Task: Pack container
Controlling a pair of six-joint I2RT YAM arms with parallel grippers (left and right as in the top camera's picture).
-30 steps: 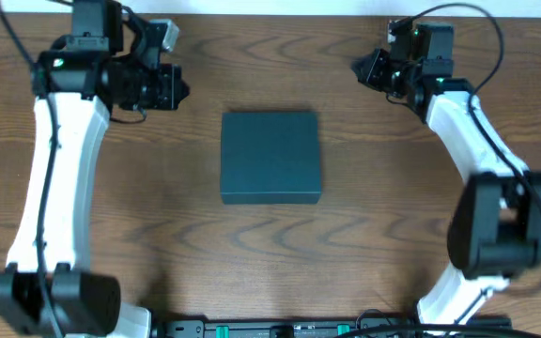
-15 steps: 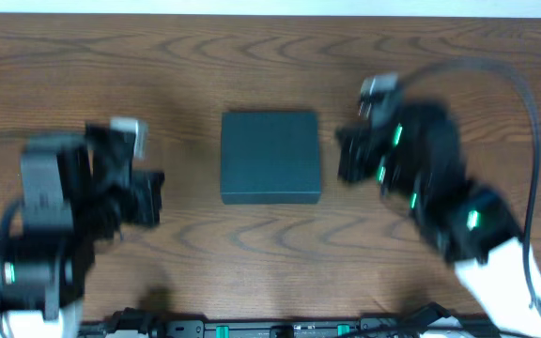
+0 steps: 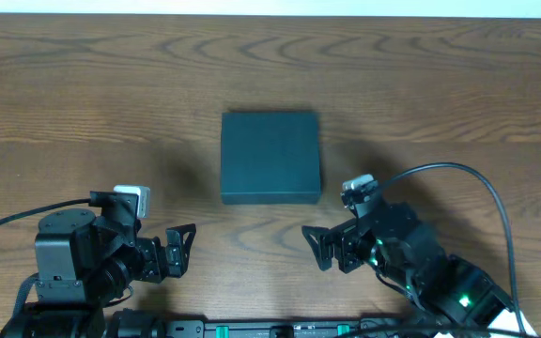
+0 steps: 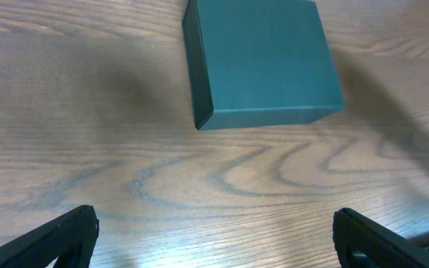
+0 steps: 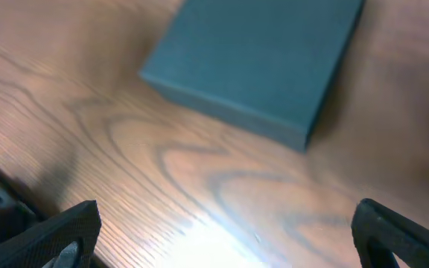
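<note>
left end effector [image 3: 181, 252] and right end effector [image 3: 316, 249] gape wide, empty; container [image 3: 270, 157] shut, contents hidden.

Overhead straight down on table [image 3: 440, 94], wrist views low, close, tilted forward, all sharing container [image 3: 270, 157]

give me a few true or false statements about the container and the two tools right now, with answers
1. The container is closed. True.
2. The left tool grips the container. False: it is open, holds nothing and is apart from the container, with bare wood between them.
3. The right tool is open. True.
4. The container stands on one edge. False: it lies flat on the wooden table.
5. Both tools are on the near side of the container in the overhead view. True.
</note>
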